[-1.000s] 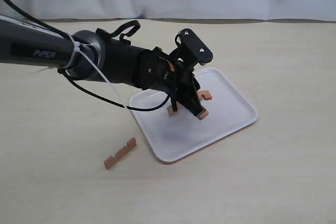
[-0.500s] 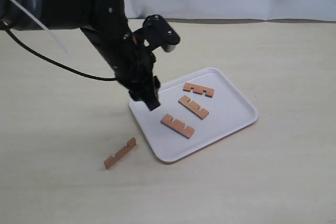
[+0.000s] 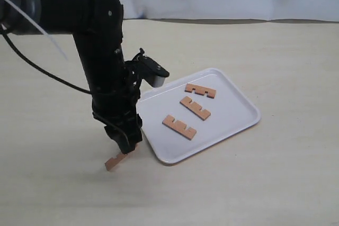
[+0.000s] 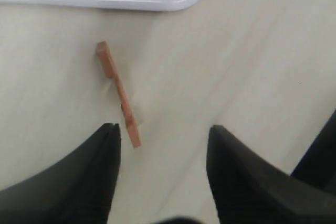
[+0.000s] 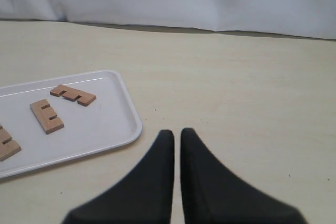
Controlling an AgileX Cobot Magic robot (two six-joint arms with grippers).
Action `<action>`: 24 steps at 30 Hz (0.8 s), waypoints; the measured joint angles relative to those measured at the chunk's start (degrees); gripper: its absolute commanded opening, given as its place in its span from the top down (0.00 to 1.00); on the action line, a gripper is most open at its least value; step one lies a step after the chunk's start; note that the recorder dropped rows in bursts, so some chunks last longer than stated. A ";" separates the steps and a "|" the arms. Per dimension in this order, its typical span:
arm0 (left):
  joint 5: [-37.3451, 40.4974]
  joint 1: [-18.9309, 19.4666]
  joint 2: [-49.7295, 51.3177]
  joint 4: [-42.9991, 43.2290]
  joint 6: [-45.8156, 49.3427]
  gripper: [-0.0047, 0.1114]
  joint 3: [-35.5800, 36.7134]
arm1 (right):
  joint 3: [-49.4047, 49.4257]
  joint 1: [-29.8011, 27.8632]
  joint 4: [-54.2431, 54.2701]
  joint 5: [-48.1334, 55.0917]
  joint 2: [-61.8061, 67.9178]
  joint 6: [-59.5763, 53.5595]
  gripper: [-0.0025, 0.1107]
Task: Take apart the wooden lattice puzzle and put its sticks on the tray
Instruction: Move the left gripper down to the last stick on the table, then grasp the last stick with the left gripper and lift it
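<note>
A flat white rectangular plastic tray (image 3: 233, 115) with rounded corners and a low raised rim sits on the pale beige desk (image 3: 275, 183). The lattice puzzle is fully apart. Three short, flat, reddish-brown wooden sticks with square notches along one edge lie flat inside the tray, none touching another. The far stick (image 3: 200, 91) is near the tray's back rim, the middle stick (image 3: 195, 108) is just beside it, and the near stick (image 3: 179, 127) is closer to the tray's front-left rim.

The fourth stick (image 3: 112, 161), of the same wood, lies on the desk outside the tray, near its closest corner and not touching the rim.

The black left arm reaches down beside the tray, and the left pincer (image 3: 125, 145) covers the upper end of that fourth stick in the exterior view. In the left wrist view the pincer's fingers (image 4: 107, 150) stand wide apart and hold nothing. The stick shows its thin edge, and one end lies just inside the gap, close to one finger. Whether they touch cannot be told.

The right pincer (image 5: 173, 142) has its black fingers together with only a slit between them and nothing held. It hangs over bare desk outside the tray, well away from it.
</note>
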 measured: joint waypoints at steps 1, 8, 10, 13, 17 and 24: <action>-1.44 -0.56 0.00 1.01 -0.57 0.54 1.17 | 0.00 0.00 0.00 0.00 0.00 0.00 0.94; -18.70 -1.48 0.00 13.73 -11.68 0.54 9.32 | 0.00 0.00 0.00 0.00 0.00 0.00 0.94; -22.18 -1.48 0.00 14.61 -13.05 0.54 10.75 | 0.00 0.00 0.00 0.00 0.00 0.00 0.94; -24.35 -1.57 0.00 13.73 -13.06 0.54 11.62 | 0.00 0.00 0.00 0.00 0.00 0.00 0.94; -24.72 -1.57 0.00 12.47 -12.65 0.54 11.74 | 0.00 0.00 0.00 0.00 0.00 0.00 0.94; -24.77 -1.57 0.00 4.65 -7.23 0.54 11.74 | 0.00 0.00 0.00 0.00 0.00 0.00 0.94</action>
